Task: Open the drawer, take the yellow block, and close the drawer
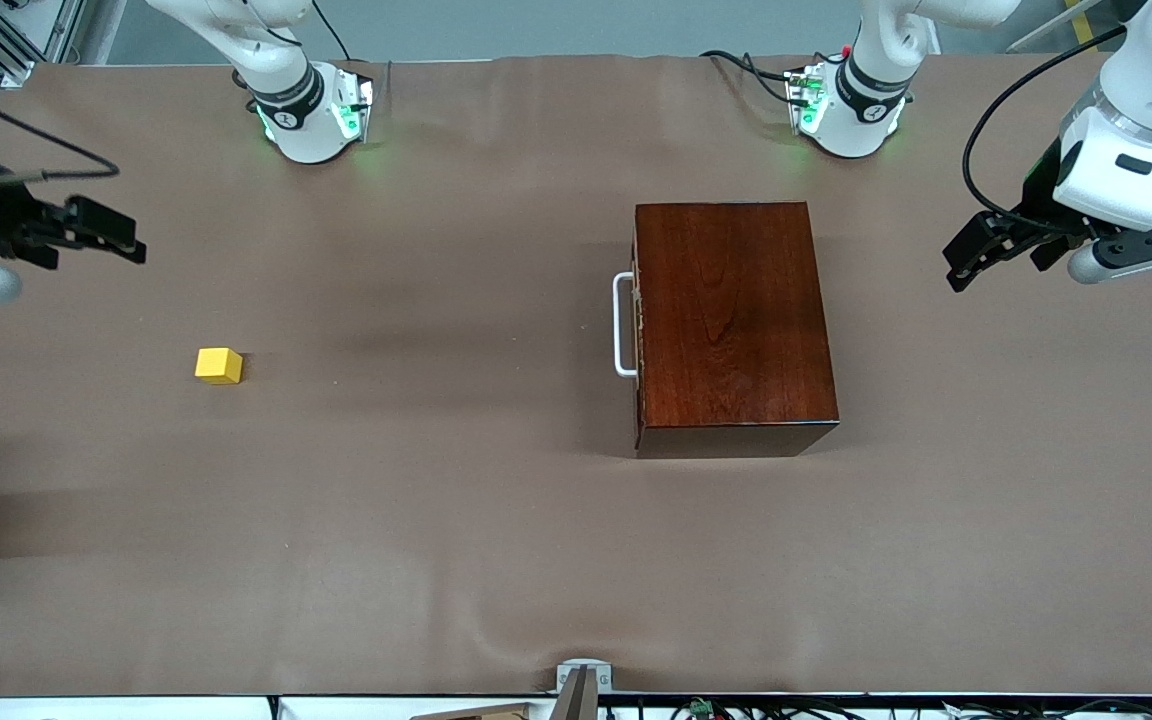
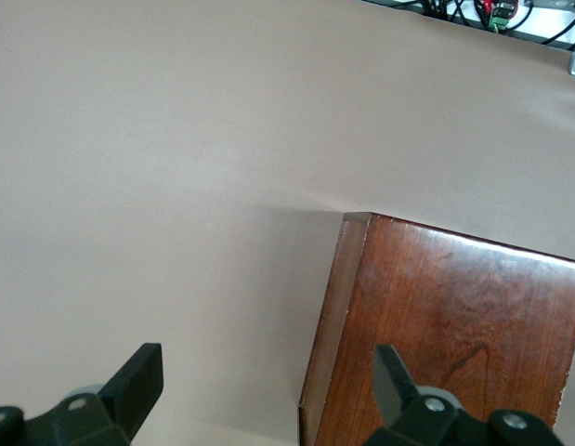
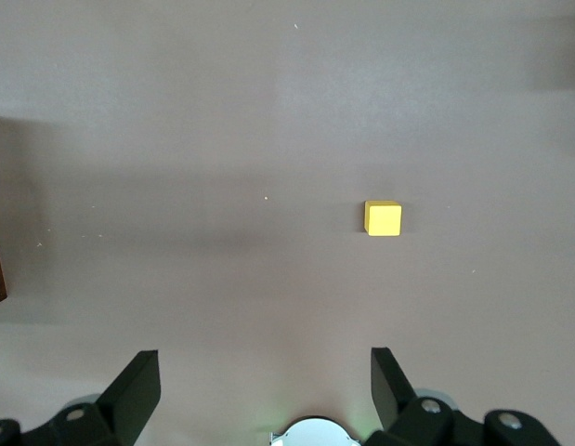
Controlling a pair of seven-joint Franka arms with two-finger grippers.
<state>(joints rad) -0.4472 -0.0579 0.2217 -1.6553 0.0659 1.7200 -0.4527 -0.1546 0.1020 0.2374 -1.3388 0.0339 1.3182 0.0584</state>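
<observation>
Drawer (image 1: 638, 330): shut flush in the dark wooden box (image 1: 731, 320), its white handle (image 1: 622, 325) facing the right arm's end of the bench (image 1: 496, 560).
Yellow block (image 1: 219, 365): out on the bare bench toward the right arm's end, well apart from the box, nothing touching it.
Left claw (image 1: 966, 262): spread and empty, up in the air over the bench at the left arm's end; its wrist view looks down on a corner of the box.
Right claw (image 1: 121, 238): spread wide and empty, over the bench at the right arm's end, with the block in its wrist view.
Step in hand: judged the closing stage, since the block is already out and the drawer shut; the right arm is still drawing back.
Next move: little seems left. If the drawer were to be opened afresh, a claw must come down around the handle and pull toward the right arm's end.
</observation>
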